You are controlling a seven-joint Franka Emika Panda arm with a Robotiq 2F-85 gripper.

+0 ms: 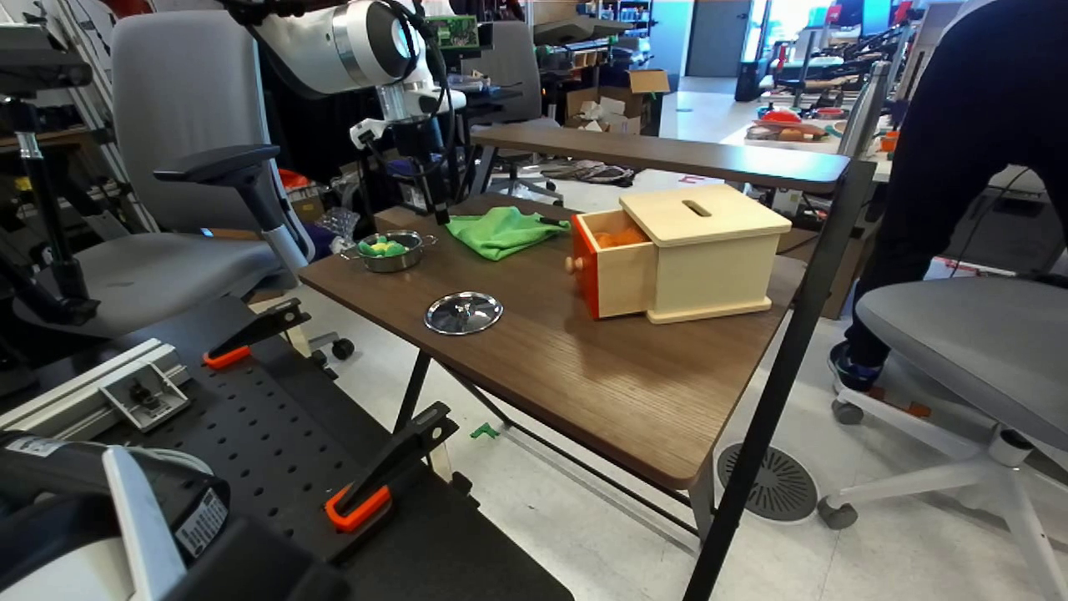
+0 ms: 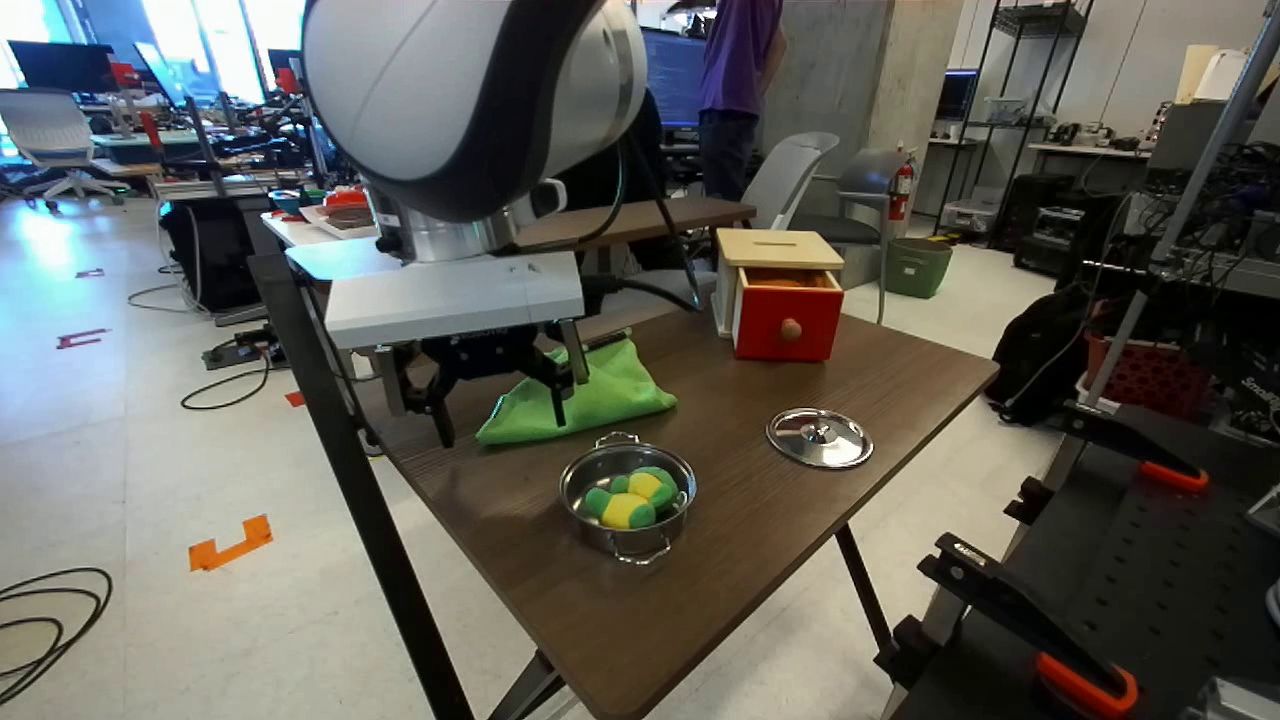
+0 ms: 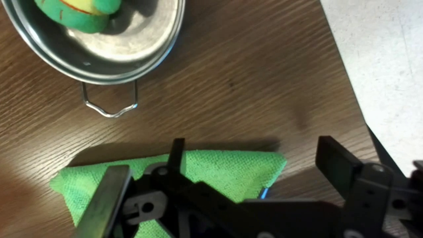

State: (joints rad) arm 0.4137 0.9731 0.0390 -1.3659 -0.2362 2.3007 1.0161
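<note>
- Your gripper (image 2: 502, 428): jaws stood apart, holding nothing.
- Green cloth (image 2: 625, 390): lay nearest it; any pinch likely wanted you centred, slow.
- Pot (image 3: 138, 43): stood near it, probably wanting clearance.

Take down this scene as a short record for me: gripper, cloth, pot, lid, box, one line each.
Gripper: open, holding nothing, nearest the cloth; contact unclear
Cloth: green, lying crumpled on the table
Pot: metal, uncovered, green-and-yellow pieces inside
Lid: shiny metal, lying flat, apart from the pot
Box: pale wood, slotted top; its red-fronted drawer stands partly open, something orange inside
</note>
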